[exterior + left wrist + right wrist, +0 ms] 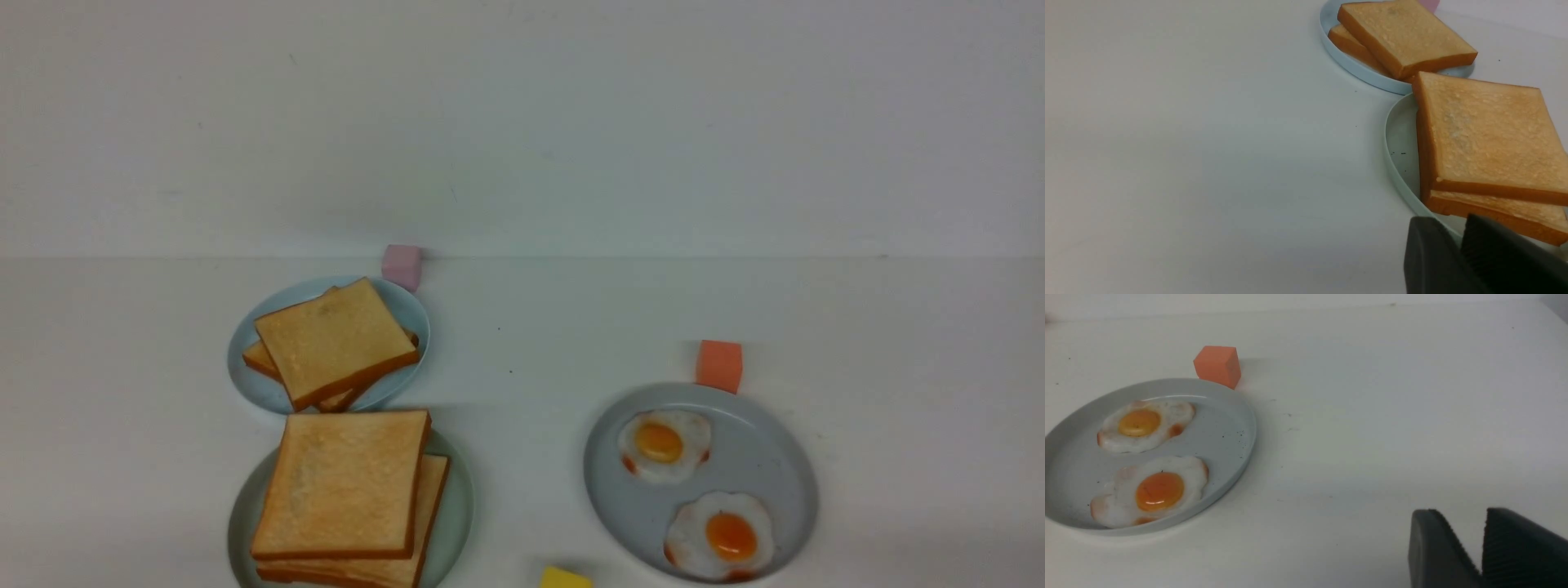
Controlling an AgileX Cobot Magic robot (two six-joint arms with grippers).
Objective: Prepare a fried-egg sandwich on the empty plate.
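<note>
Left wrist view shows the left gripper [1457, 245] with its fingers nearly together, holding nothing, just beside the mint-green plate [1396, 163] that bears the sandwich [1486, 139]. Right wrist view shows the right gripper [1482, 543] slightly parted and empty, with the grey-blue plate [1229, 428] of fried eggs [1155, 490] well apart from its fingers.

Both pincers [1457, 241] [1482, 543] empty (jaws slightly apart)

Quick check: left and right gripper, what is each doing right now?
Left gripper: empty, jaws nearly together, beside the sandwich.
Right gripper: open, empty, over bare table.
</note>
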